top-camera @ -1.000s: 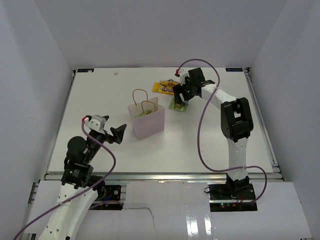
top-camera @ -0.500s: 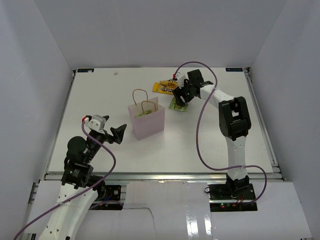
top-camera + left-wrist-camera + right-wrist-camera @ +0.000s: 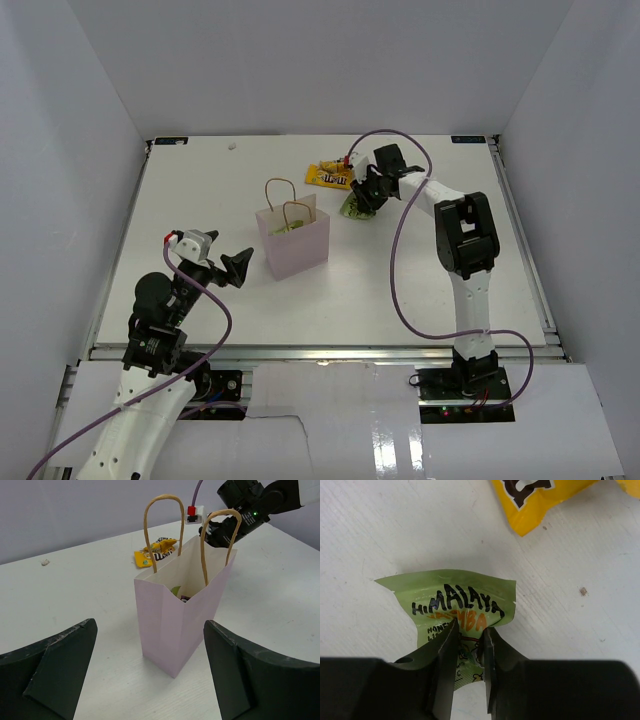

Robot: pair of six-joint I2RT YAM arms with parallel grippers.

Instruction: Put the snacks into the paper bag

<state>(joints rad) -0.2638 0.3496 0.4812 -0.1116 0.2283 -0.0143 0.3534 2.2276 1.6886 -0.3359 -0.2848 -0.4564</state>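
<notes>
1. My right gripper point(image 3: 467, 635) is down on the desk point(image 3: 200, 190), reaching toward the far edge, right of the paper bag point(image 3: 293, 243).
2. In the right wrist view its jaws are drawn almost together and pinch the crumpled lower edge of a lime-green packet point(image 3: 455, 597); I can read "HIMALAYA" in black print on it.
3. That lime-green packet point(image 3: 353, 208) lies on the desk top, just right of the bag's far corner and apart from the bag.
4. Yellow packets point(image 3: 328, 176) with brown print lie just beyond it, nearer the far edge of the desk; a corner of one shows at the top of the right wrist view point(image 3: 540, 500), not touching the green one.
5. The paper bag point(image 3: 175, 625) stands upright about the middle of the desk, mouth open, both brown cord handles point(image 3: 162, 500) standing up.
6. Looking into it from the left wrist camera I see a bit of lime-green packet point(image 3: 176, 590) and something dark point(image 3: 185, 599) beside it inside.
7. My left gripper point(image 3: 150, 672) is held above the near-left part of the desk, pointed at the bag, its jaws spread wide with nothing between them; in the overhead view point(image 3: 235, 268) it sits just left of the bag, not touching it
</notes>
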